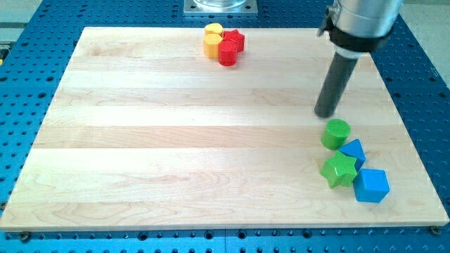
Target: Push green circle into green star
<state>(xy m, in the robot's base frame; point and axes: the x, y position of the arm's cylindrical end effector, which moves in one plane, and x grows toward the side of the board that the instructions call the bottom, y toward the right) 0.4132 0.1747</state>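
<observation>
The green circle (336,133) sits on the wooden board at the view's right. The green star (339,170) lies just below it, a small gap apart, touching a blue triangle-like block (352,152) that sits between them on the right. My tip (325,114) rests on the board just above and slightly left of the green circle, very close to it; I cannot tell whether it touches.
A blue cube (370,185) lies at the star's lower right, against it. At the view's top centre a cluster holds a yellow heart (214,30), a yellow hexagon (211,46), a red star (235,39) and a red cylinder (228,53). The board's right edge (415,140) is near.
</observation>
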